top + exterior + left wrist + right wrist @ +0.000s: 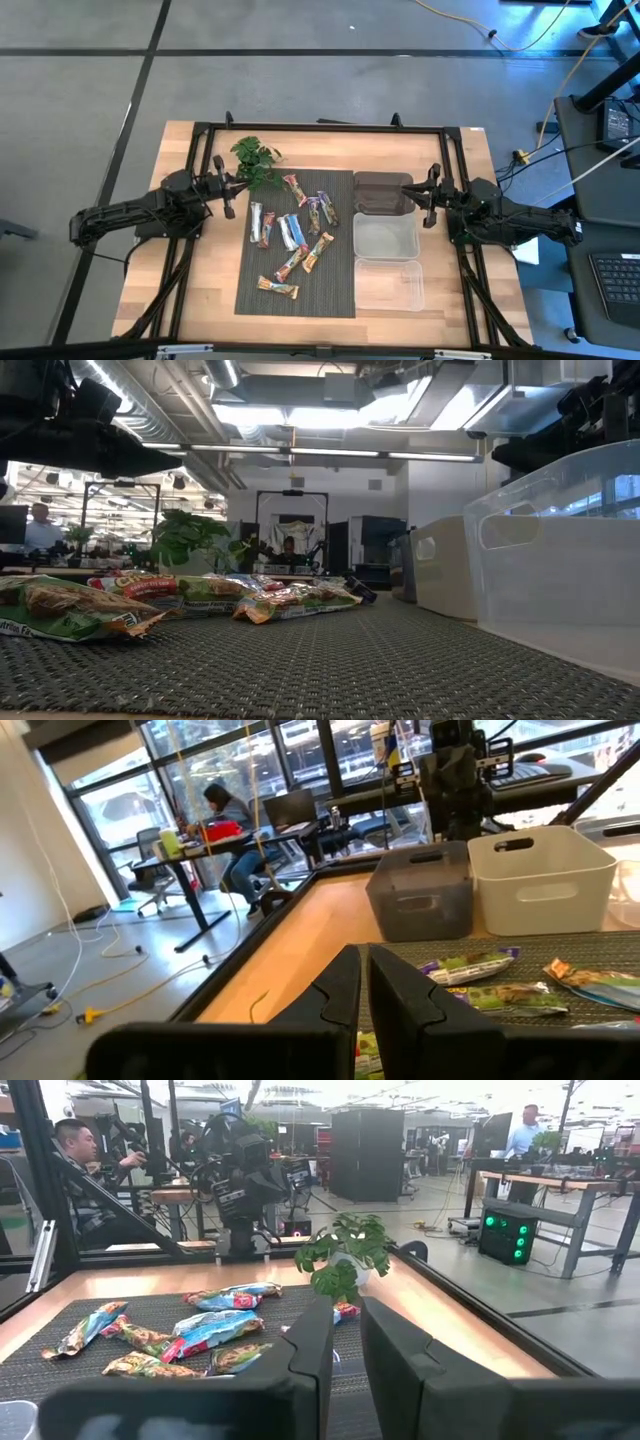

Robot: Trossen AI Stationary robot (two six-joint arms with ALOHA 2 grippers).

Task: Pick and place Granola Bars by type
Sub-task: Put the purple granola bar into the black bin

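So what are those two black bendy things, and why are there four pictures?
They are two robot arms at a wooden table. One picture looks down from above, one peeks along the tabletop, and two come from little cameras on the arms' wrists. The left end effector waits beside the green leafy plant sprig. The right end effector hangs over the dark see-through plastic bin. The left one is pinched shut, the right one is slightly open, and both hold nothing. On the dark woven mat lie small shiny wrapped granola bars, scattered and not yet sorted. Beside the mat, two clear plastic bins continue the row after the dark one.
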